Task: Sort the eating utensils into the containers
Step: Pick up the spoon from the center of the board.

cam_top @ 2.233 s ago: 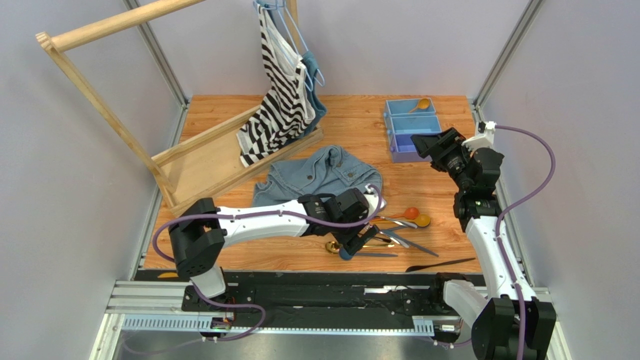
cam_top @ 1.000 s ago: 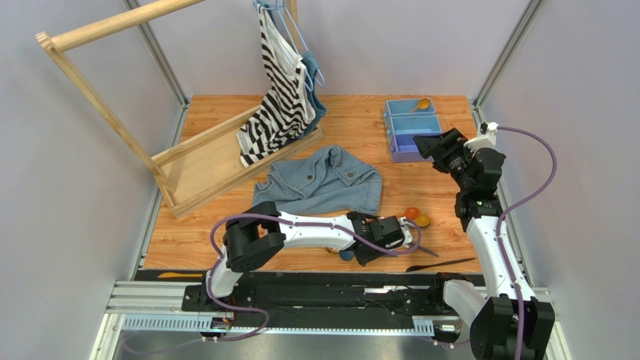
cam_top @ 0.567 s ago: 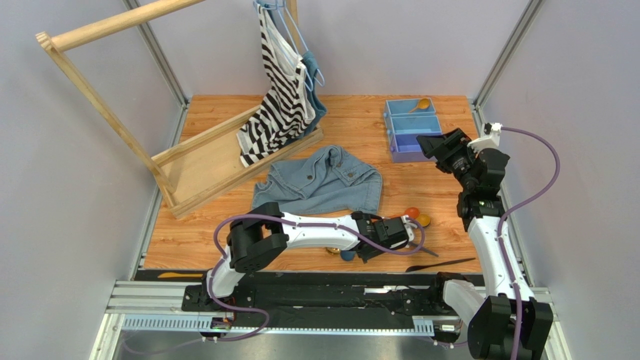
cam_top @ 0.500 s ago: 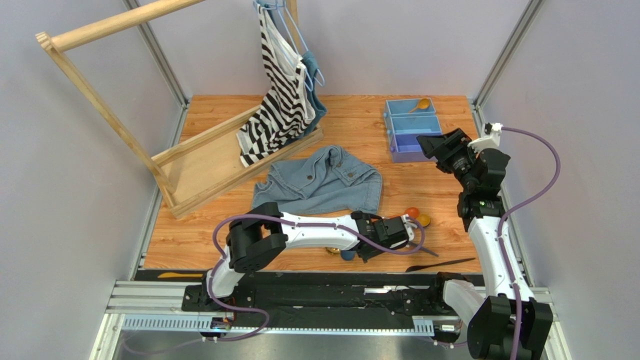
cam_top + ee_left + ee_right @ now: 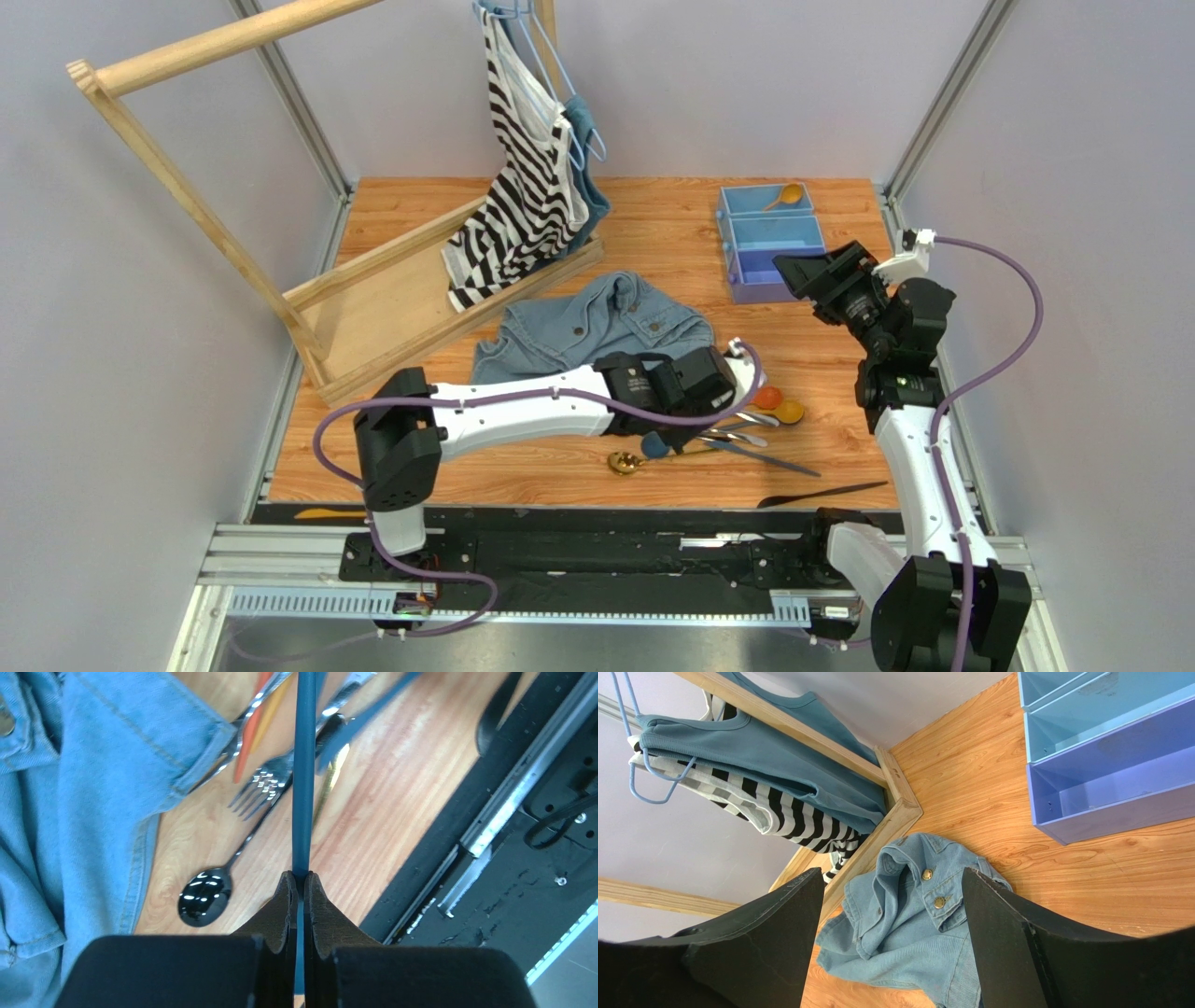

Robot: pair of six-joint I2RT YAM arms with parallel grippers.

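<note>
Left wrist view: left jaws clenched on the blue spoon's (image 5: 304,777) handle, which runs straight out from between them, crossing over a fork (image 5: 261,789). A black spoon (image 5: 203,896) lies left of it on the tabletop (image 5: 379,812), beside the jacket (image 5: 84,777). Right jaws hang released, grasping nothing, at the near end of the tray (image 5: 1102,777), far right; its far compartment holds a brown spoon (image 5: 790,195).

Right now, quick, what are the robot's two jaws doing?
Left gripper: jaws shut on the blue spoon.
Right gripper: jaws open, holding nothing.
</note>
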